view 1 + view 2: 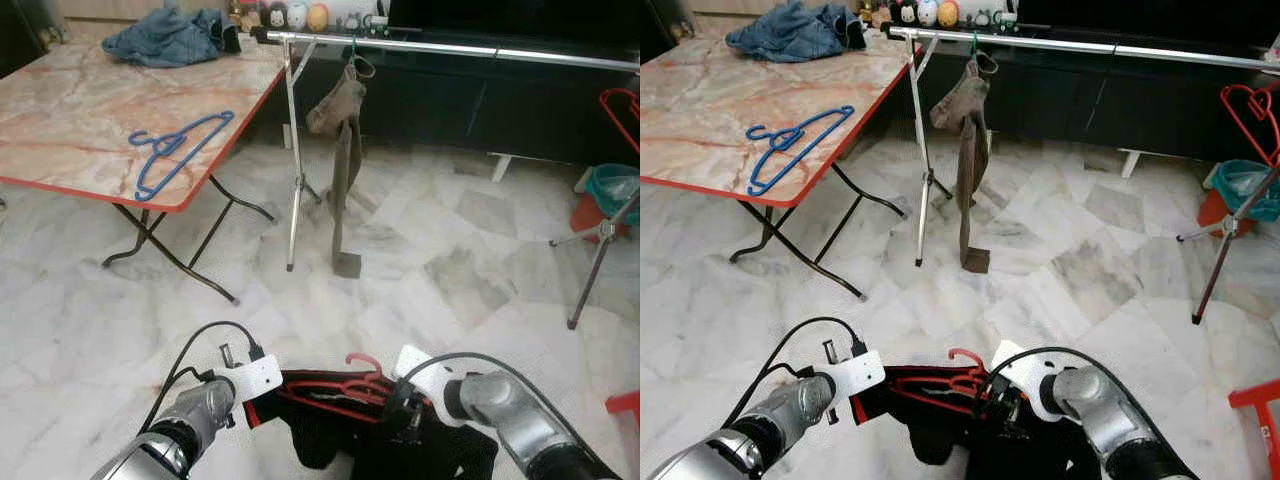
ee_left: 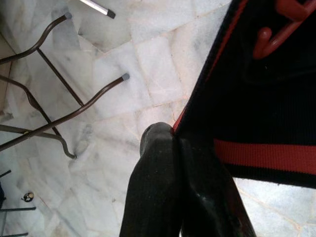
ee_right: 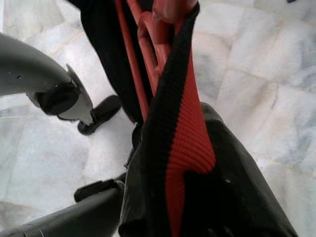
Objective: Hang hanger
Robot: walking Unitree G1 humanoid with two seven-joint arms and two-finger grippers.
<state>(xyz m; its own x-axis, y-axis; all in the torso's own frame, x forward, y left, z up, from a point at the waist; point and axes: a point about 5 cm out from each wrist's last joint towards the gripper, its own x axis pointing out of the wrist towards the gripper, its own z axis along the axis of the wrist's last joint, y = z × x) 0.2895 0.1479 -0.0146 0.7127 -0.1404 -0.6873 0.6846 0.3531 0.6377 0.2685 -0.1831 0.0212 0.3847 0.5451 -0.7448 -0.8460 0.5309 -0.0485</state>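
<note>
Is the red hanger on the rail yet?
No. The red hanger, inside the black garment, is held low between both claws, left claw and right claw, far from the rail.

Reds, blacks and blues over pale marble

The red hanger (image 1: 352,384) carries a black garment (image 2: 276,103) banded with red stripes, pinched by the black-fingered left pincer (image 2: 173,143) and right pincer (image 1: 402,412) on silver arms. A blue hanger (image 1: 178,150) lies on the surface (image 1: 60,110), veined pink-beige marble edged in red, beside crumpled blue denim (image 1: 165,38). Olive-brown trousers (image 1: 343,150) hang from the silver rail (image 1: 450,48). The floor (image 1: 450,270) is white-grey marble.
</note>
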